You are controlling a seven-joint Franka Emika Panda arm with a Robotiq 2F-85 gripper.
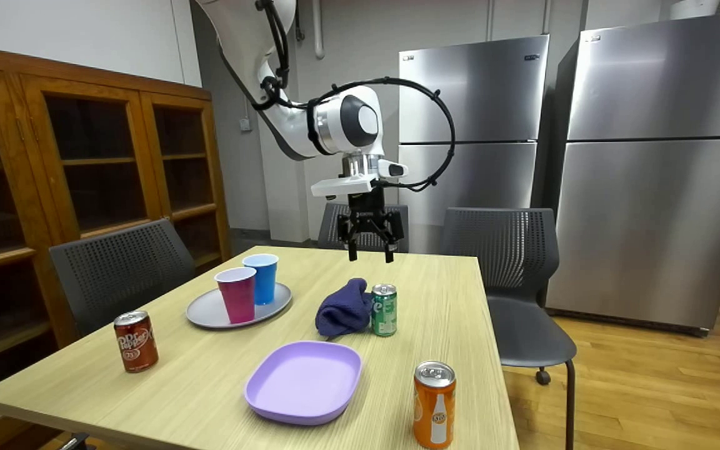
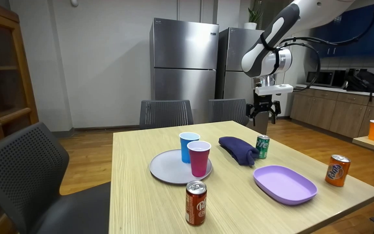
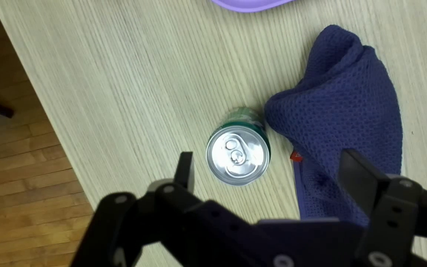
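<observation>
In an exterior view, a green soda can point(image 1: 384, 312) stands upright on the pale wood-grain table point(image 1: 438, 290), glossy-sided with a silver lid; its white lettering curves out of sight and cannot be read whole. The black gripper point(image 1: 370, 256) hangs well above, at twelve o'clock from it, fingers spread wide with nothing held. A bunched navy towel point(image 1: 344, 307) lies just beside the can at nine o'clock, a smooth lilac tray point(image 1: 304, 382) with rounded corners between seven and eight, an orange Fanta can point(image 1: 434, 409) at five.

In an exterior view, a magenta cup point(image 2: 199, 160) partly hides a blue cup point(image 2: 185, 149) on a round gray plate point(image 2: 166, 166), between eight and nine o'clock from the green soda can.

In the wrist view, its ring-pull lid shows clearly, the green side foreshortened. The towel's waffle weave spreads from two to four o'clock; whether it touches the can is hard to tell. A dark, blurred finger covers part of it, and the view's top edge cuts off the tray at twelve o'clock.
</observation>
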